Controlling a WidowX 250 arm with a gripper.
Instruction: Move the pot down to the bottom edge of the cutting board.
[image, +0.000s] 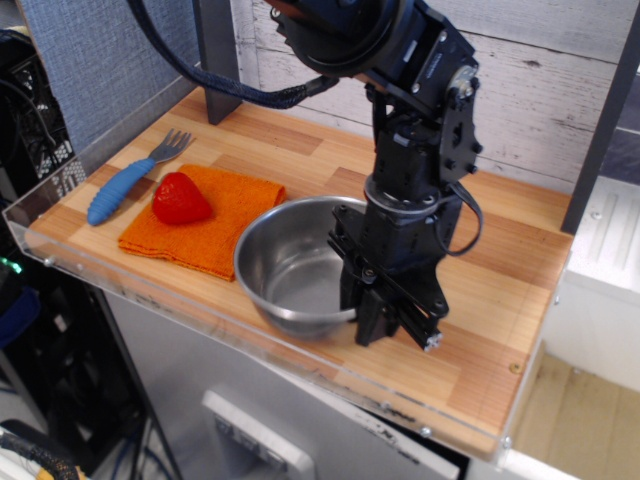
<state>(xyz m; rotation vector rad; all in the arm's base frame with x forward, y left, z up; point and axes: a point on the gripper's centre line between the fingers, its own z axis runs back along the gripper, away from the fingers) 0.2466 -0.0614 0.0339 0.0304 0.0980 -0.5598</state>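
Releasing the right-hand rim of the big, shiny, round stainless-steel pot (290, 265), the black claw (372, 318) points down at centre frame, its fingers opening at the pot's rolled edge. The pot sits on the large rectangular wooden cutting board (490, 290) of light and reddish plank stripes, low in the middle of the frame, close to the board's near edge and just behind the clear acrylic rim (200, 325) that runs along it. Whether its base rests fully flat on the wood cannot be told.

To the left of the pot, touching or just overlapping its left rim, lies a folded orange cloth (215, 225). A red strawberry toy (181, 198) sits on the cloth's upper left part. Further left, near the board's left end, a fork with a blue ribbed handle (125, 186) lies on the wood, tines toward the upper part of the frame. The black robot arm (400, 90) rises from the claw to the top of the frame.
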